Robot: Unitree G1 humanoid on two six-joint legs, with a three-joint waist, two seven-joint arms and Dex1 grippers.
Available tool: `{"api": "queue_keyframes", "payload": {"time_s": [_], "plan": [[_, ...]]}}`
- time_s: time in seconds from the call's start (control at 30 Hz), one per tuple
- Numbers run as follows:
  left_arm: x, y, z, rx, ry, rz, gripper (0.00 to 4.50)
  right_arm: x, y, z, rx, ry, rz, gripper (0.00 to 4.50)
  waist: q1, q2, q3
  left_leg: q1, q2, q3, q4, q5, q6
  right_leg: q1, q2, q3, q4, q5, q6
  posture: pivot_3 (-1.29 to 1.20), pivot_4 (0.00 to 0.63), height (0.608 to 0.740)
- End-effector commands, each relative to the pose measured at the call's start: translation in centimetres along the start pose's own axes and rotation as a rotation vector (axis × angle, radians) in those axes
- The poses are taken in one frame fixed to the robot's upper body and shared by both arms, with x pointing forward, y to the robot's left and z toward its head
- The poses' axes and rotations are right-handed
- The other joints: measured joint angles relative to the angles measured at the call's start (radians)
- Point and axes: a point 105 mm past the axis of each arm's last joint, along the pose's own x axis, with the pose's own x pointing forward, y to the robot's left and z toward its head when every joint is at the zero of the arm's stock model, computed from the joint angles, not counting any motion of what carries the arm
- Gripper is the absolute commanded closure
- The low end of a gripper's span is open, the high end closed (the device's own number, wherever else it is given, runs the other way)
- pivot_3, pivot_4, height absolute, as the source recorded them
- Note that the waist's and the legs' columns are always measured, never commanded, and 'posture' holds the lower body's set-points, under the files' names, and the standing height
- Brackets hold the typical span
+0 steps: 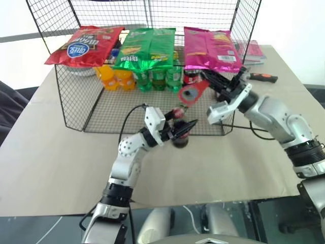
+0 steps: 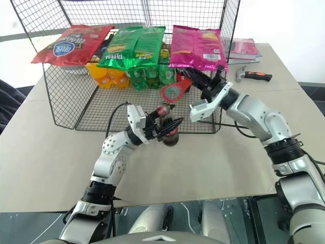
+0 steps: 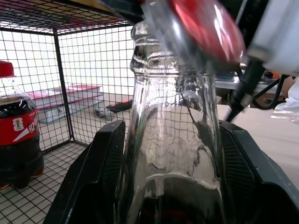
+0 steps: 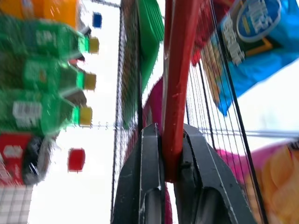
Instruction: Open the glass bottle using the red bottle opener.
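I see the wire basket (image 1: 76, 109) at the table's far edge holding soda bottles (image 1: 152, 77). My left gripper (image 1: 184, 128) clasps the glass bottle (image 1: 179, 136) in front of it; my right gripper (image 1: 222, 84) pinches the red bottle opener (image 1: 193, 92) just above. My left wrist view shows a red-capped cola bottle (image 3: 16, 130) inside.

left tool (image 1: 184, 130): clamped, arm reaching forward | right tool (image 1: 216, 81): pinched shut, arm raised
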Motion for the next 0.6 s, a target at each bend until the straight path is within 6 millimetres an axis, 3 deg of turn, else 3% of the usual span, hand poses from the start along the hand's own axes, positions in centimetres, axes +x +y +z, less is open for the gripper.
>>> {"api": "queue_keyframes", "payload": {"time_s": [0.03,0.2,0.6], "plan": [[-0.3,0.0,-1.6,-0.042,0.057,0.014,2.23,0.1,-1.8,-0.5,-0.022,0.013,-0.078,4.50,0.000,0.000,0.000,0.000,0.000,0.000,0.000,0.000,0.000,0.000,0.000,0.000,0.000,0.000,0.000,0.00,0.150,0.740],[-0.5,0.1,-1.6,-0.042,0.054,0.024,2.23,0.2,-3.2,0.2,0.008,-0.015,-0.172,4.50,0.000,0.000,0.000,0.000,0.000,0.000,0.000,0.000,0.000,0.000,0.000,0.000,0.000,0.000,0.000,0.00,0.150,0.740],[-0.7,0.3,-1.0,-0.034,0.021,0.036,2.23,0.0,-3.2,-0.1,0.103,0.033,-0.225,4.50,-0.002,0.000,0.000,0.000,0.000,0.000,0.000,0.000,0.000,0.000,0.000,0.000,0.000,0.000,0.000,0.00,0.150,0.740]]}}
